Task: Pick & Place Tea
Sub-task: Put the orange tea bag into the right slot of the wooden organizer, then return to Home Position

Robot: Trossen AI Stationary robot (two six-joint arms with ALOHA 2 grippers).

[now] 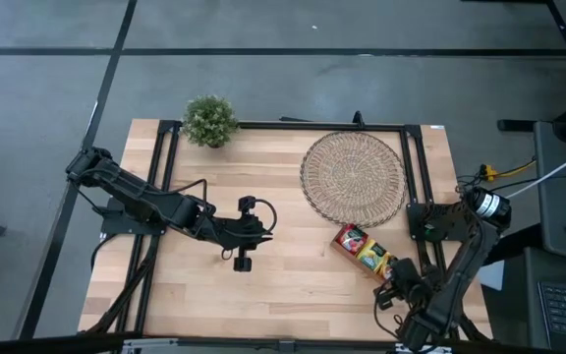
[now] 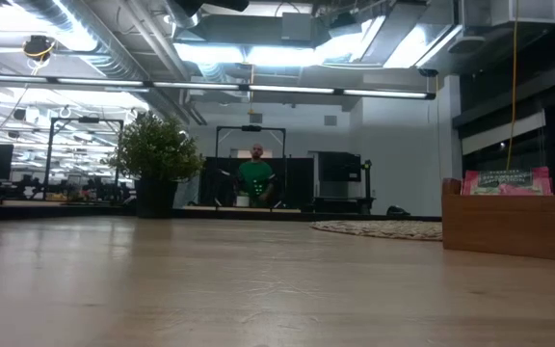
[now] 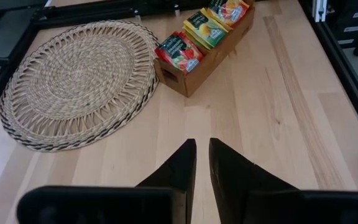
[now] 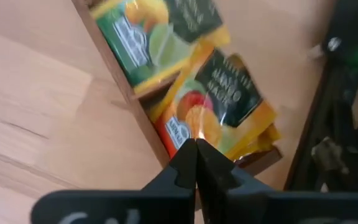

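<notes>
Hovering, right gripper (image 4: 196,163): over the near end of the wooden tray (image 1: 366,258), at the table's front right; fingers pressed together, tips at the edge of an orange-yellow mango sachet (image 4: 219,106) in the tray's end compartment; cannot tell whether they pinch it.
Right gripper in high view (image 1: 398,282): just off the tray's lower-right end.
Left gripper (image 3: 202,163): mid-table, left of the tray, well apart from it; fingers nearly closed, thin slit between them, nothing held, above bare wood.
Left gripper in high view (image 1: 243,258): pointing toward the table's right side.
Tea sachets (image 3: 205,28): standing in the tray's compartments; red pack (image 3: 179,52) at the end nearest the mat, yellow-green lemon pack in the middle, orange pack (image 3: 229,9) at the other end.
Green sachet (image 4: 157,37): in the compartment next to the mango one, divider wall between them.
Tray position: lies diagonally, just beside the lower-right rim of the round woven mat (image 1: 353,178), close but not clearly touching.
Mat: right half of the table toward the back, nothing on it.
Potted plant (image 1: 210,121): back-left corner of the table (image 1: 293,275).
Low view: tray (image 2: 509,226) at right with pack tops showing above its wall; person in a green shirt (image 2: 255,178) far behind in the room.
</notes>
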